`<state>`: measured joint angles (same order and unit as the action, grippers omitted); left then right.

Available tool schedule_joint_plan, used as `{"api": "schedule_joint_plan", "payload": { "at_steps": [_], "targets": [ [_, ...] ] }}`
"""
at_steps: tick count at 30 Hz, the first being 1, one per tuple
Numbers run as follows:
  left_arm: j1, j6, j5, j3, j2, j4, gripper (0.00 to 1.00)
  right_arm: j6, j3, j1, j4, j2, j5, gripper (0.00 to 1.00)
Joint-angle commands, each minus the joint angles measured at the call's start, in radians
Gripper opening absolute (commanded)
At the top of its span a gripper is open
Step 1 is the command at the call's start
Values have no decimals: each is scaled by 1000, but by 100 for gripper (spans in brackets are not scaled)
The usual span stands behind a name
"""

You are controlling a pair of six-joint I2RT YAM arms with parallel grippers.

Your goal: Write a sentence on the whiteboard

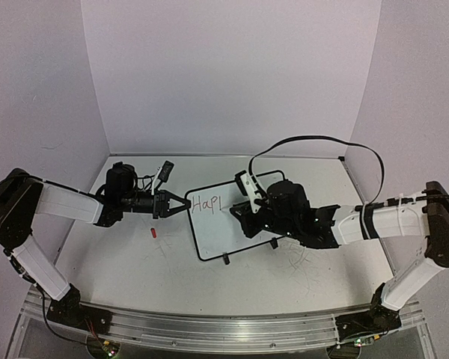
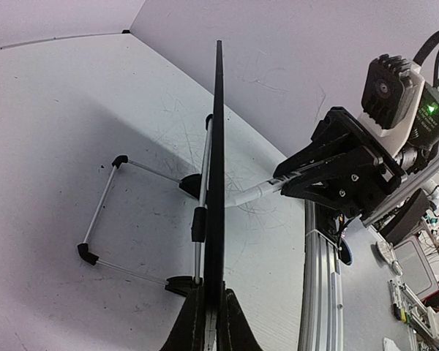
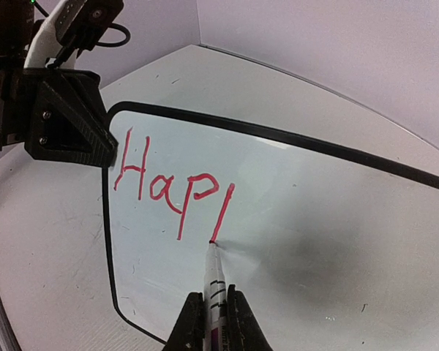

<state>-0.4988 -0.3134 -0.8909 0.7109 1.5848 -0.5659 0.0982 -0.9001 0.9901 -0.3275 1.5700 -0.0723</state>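
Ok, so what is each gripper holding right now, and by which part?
The left gripper is shut on the left edge of the whiteboard. The right gripper grips a marker by its barrel, behind the tip touching the board.

A robotics lab: blank white enclosure walls [image 1: 232, 75], an aluminium mounting rail [image 1: 224, 329], bench clutter [image 2: 417, 285] beyond.

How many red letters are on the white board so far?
3: H, a and p, side by side near the board's left edge. A fourth is only one stroke, the pen touching its lower end.
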Motion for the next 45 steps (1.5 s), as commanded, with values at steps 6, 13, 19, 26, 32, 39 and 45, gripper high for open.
{"api": "schedule_joint_plan", "payload": {
  "at_steps": [6,13,19,26,32,39,45],
  "targets": [
    [-3,5,-35,16,-20,-1,0,8,-12,4,-19,-78,17,0],
    [-3,7,-38,20,-14,-1,0,-35,-49,-2,-30,-57,-31,0],
    [-3,5,-37,16,-25,0,0,-44,-83,-5,-50,-21,-38,0],
    [-3,6,-36,16,-22,0,0,-52,-86,-5,-50,-11,-56,0],
    [-3,6,-38,15,-22,1,0,-49,-87,-6,-50,1,-67,0],
    [-3,6,-38,16,-22,1,0,-54,-95,-6,-50,10,-67,0],
    [-3,7,-40,17,-20,1,0,-55,-97,-5,-50,14,-78,0]
  ]
}}
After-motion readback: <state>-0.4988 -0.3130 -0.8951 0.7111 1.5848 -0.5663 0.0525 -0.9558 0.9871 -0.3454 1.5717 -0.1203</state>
